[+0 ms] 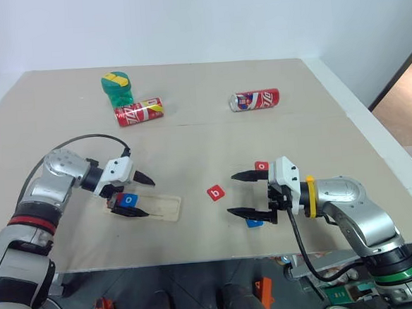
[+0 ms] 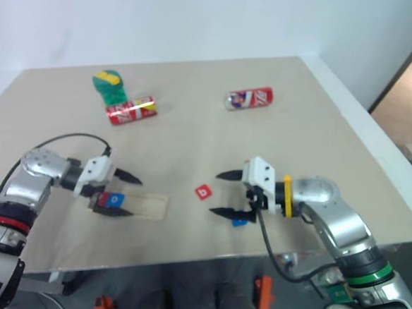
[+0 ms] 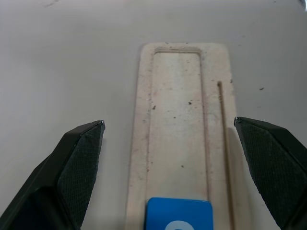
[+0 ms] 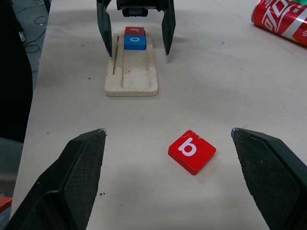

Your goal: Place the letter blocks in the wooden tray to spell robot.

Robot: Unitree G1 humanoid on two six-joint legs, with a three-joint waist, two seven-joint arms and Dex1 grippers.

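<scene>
Head view: left pincer (image 1: 142,195) wide open, empty, straddling the long pale wooden tray (image 1: 160,207). Right wrist view: right pincer (image 4: 168,177) open, empty, flat red square b block (image 4: 192,151) between its fingers (next letter, I judge); close squarely on opposite edges.

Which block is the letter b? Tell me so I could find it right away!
Start at the long pale wooden tray lying on the beige table near the robot's left side. Look from its bare end toward the robot's right gripper: alone on the table between them lies the small flat red square block with a white b. The tray's red and blue blocks sit in its groove.
</scene>
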